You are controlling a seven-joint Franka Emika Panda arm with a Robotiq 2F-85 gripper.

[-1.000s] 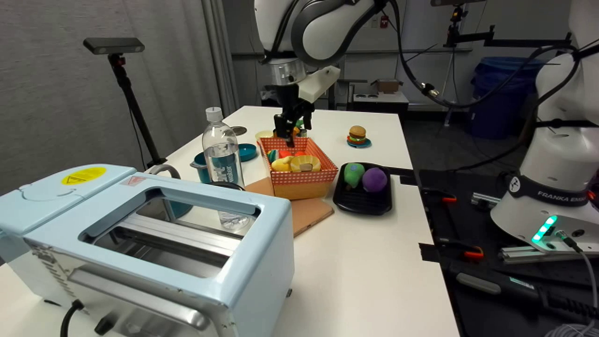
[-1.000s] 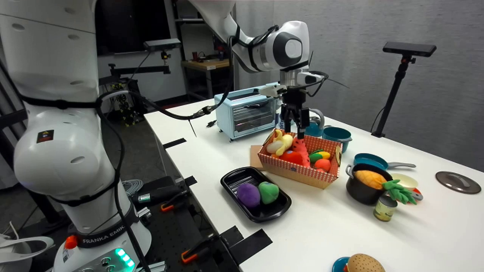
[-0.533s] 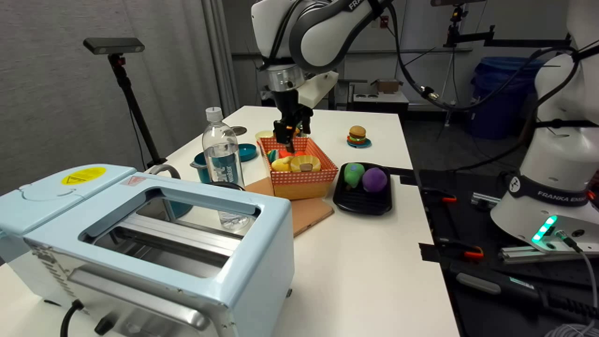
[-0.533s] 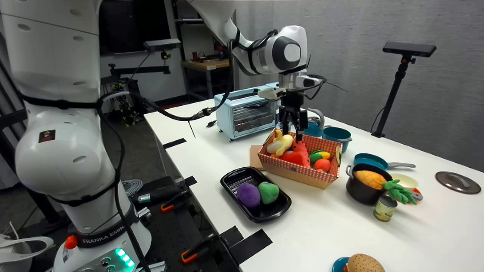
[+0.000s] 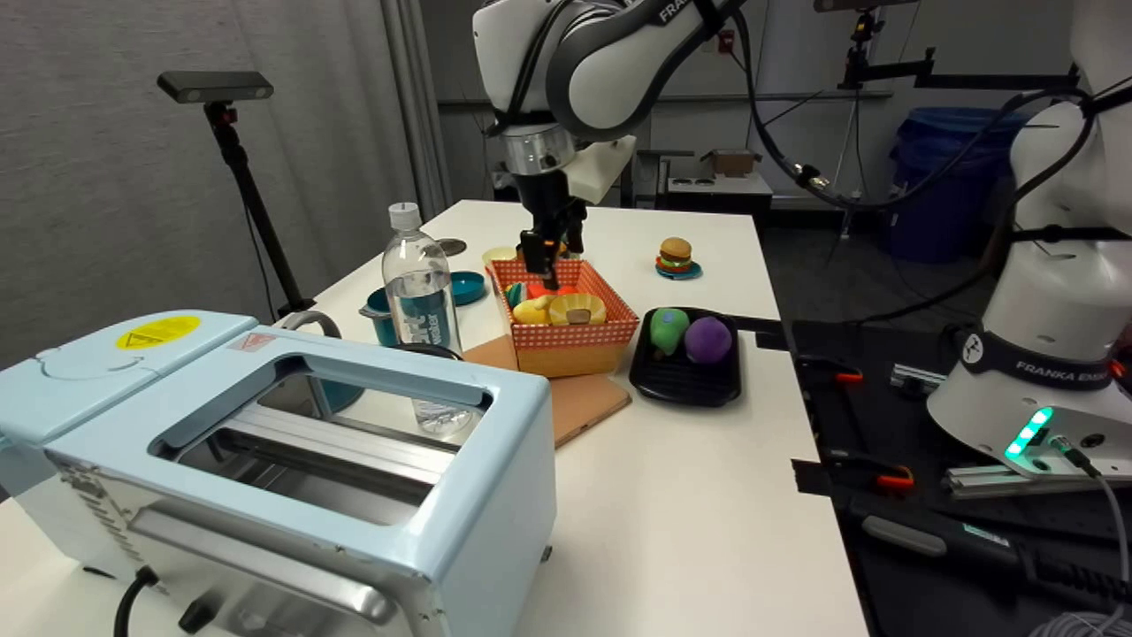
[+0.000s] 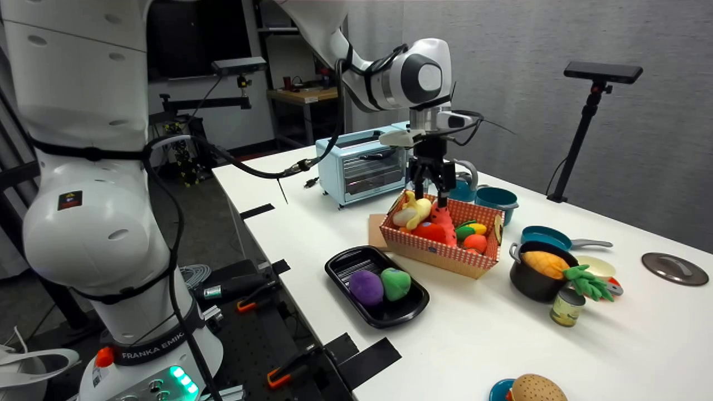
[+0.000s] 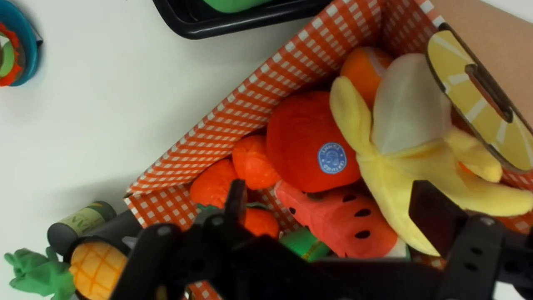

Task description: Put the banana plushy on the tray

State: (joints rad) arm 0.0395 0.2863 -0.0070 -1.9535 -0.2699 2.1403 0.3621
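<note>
Banana plushy in the checked box, gripper wide and holding nothing
One finger seems to hang over the banana, so I'd slide across till it sits between both, then pinch; the watermelon toy is just beside it and may get nipped too, the lift must go high to clear the box, and a purple toy and green toy sit in the tray
</note>
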